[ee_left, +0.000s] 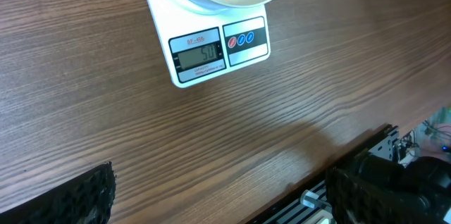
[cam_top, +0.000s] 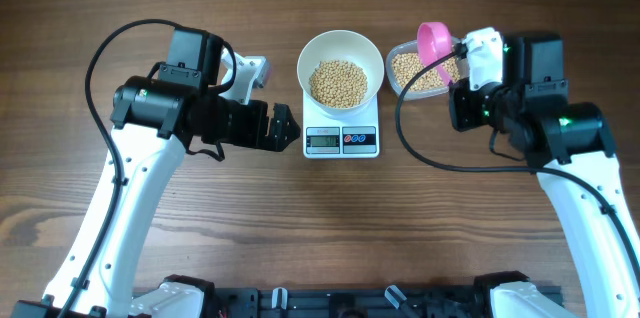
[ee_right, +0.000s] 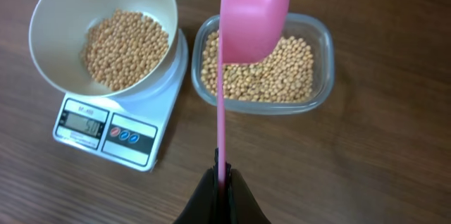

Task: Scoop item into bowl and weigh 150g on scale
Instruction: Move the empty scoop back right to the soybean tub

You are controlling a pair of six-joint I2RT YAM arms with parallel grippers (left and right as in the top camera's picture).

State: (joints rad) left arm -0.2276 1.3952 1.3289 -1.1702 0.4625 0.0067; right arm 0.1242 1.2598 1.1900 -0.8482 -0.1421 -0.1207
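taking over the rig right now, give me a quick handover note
Left gripper open, empty, just left of the scale.
Right gripper shut on the pink scoop's handle, its head over the clear tub of beans.
White bowl sits on the scale, partly filled with beans.
Done: some beans in the bowl. Left: add more until the display reads target; digits too blurred to read.

- Setting: robot manipulation bench, lab-type workspace.
- Tabletop (cam_top: 320, 228): brown wood-grain laminate.
- Fixtures: left arm (cam_top: 150, 173) and right arm (cam_top: 590, 218), white links with black joints, based on a black rail (cam_top: 330, 303) at the near edge; loose black cables (cam_top: 92, 78).
- Props, toward the far edge: scale (cam_top: 341, 138), bowl (cam_top: 305, 63), clear tub (cam_top: 393, 70), pink scoop (cam_top: 433, 40).
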